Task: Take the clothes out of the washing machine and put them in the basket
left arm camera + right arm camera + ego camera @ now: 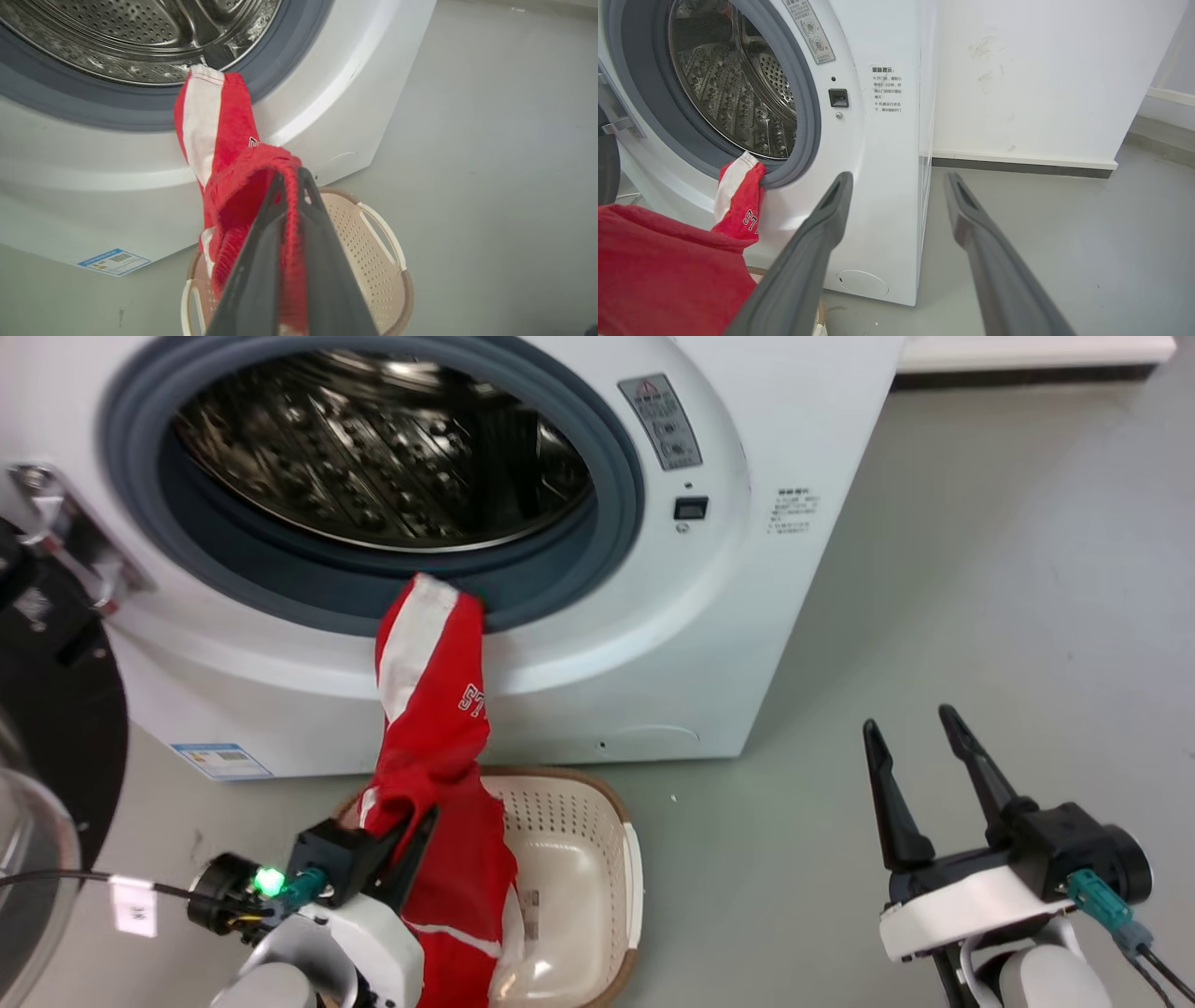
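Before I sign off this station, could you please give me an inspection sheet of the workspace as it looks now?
Surface: grey floor under everything.
Job's things: washing machine with its door open; clothes hang from its grey seal down into the basket, which stands in front of the machine.
Clutter: nothing seen.
Hands: left hand shut on the clothes above the basket; right hand open, empty.
Cables: black tagged cable at the left wrist; teal-plugged cable at the right wrist.
Surroundings: white wall with dark skirting.

Red clothes [431, 709] hang from the washing machine [747, 569] down into the basket [569, 821]. The left hand [411, 826] pinches them. The right hand [910, 723], far from the basket, gapes.
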